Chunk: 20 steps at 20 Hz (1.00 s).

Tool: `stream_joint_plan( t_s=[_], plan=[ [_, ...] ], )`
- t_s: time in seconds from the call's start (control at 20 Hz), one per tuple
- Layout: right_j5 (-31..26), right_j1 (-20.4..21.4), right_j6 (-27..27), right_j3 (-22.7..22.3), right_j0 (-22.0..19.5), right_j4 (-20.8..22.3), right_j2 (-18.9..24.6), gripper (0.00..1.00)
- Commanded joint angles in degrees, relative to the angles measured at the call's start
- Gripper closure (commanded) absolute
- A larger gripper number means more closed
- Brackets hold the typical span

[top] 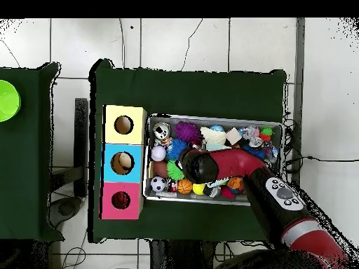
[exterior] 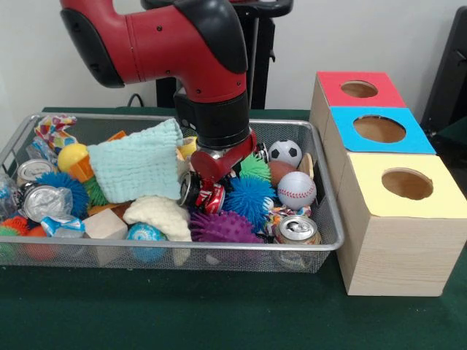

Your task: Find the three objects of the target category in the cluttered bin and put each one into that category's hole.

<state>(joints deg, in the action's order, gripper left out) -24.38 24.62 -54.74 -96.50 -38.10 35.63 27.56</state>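
The silver wire-mesh bin (exterior: 219, 249) lies on the green table, full of toys; it also shows in the overhead view (top: 217, 118). My gripper (exterior: 212, 177) is down in the middle of the bin, right over a crushed red and black can (exterior: 202, 194), and in the overhead view (top: 191, 167) the arm covers it. I cannot pick out any plush animal; the cloths and the arm hide part of the clutter. The red-topped box's round hole (exterior: 359, 89) is at the far right, beside the bin (top: 120, 200).
A mint cloth (exterior: 139, 168) and a cream cloth (exterior: 162, 216) lie left of the gripper. Blue (exterior: 248, 198), purple (exterior: 219, 227) and green (exterior: 254, 166) spiky balls, a baseball (exterior: 296, 189), a soccer ball (exterior: 285, 152) and cans (exterior: 296, 230) surround it. Blue-topped (exterior: 379, 129) and yellow-topped (exterior: 407, 184) boxes stand nearer.
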Motion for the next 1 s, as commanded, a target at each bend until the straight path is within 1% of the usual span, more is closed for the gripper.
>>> stream_joint_plan(
  t_s=[0.05,0.1,0.2,0.25,0.3,0.35,0.65,0.8,1.0],
  plan=[
    [1.4,-1.9,-1.0,-0.2,-1.9,1.9,2.6,1.0],
    [1.2,-1.6,-1.2,-0.4,-1.9,2.0,2.5,1.0],
    [0.4,-0.3,0.2,-0.9,-2.2,2.6,2.6,1.0],
    [-1.0,0.8,2.0,-1.2,-2.5,3.1,2.8,1.0],
    [-1.8,1.4,2.7,-1.5,-2.7,3.2,2.9,1.0],
    [-3.2,2.3,4.2,-1.9,-3.4,3.1,3.3,1.0],
    [-8.5,6.2,8.4,-4.1,-6.6,2.1,4.9,1.0],
    [-10.2,6.6,10.7,-3.7,-8.2,2.4,5.9,1.0],
    [-12.5,6.2,14.3,-2.3,-10.6,3.1,7.9,1.0]
  ],
)
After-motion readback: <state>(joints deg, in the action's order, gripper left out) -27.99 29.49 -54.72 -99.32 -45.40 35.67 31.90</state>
